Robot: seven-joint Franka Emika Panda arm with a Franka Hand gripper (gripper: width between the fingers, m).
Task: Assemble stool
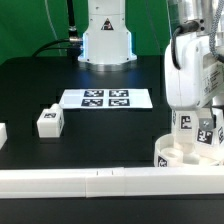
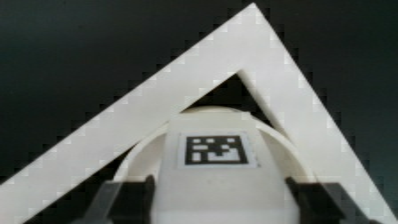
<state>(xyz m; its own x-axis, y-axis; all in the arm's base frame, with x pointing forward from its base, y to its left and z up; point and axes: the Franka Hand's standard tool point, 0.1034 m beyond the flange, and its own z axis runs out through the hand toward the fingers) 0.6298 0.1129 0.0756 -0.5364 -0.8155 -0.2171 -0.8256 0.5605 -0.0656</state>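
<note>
We see a black table (image 1: 30, 85). On it a long white rail bar (image 1: 90, 182) runs just beside the round disc (image 1: 176, 154), on the disc's camera side in the exterior view. The marker board (image 1: 105, 98) lies well apart from the disc, toward the exterior view's left. Two tagged legs (image 1: 186, 124) stand upright on the disc. A loose leg (image 1: 48, 121) sits well apart from the disc, also toward the exterior view's left. Over the disc, the gripper (image 2: 217, 190) has its dark fingers (image 2: 128, 205) on either side of one tagged leg (image 2: 215, 150); they pinch it.
</note>
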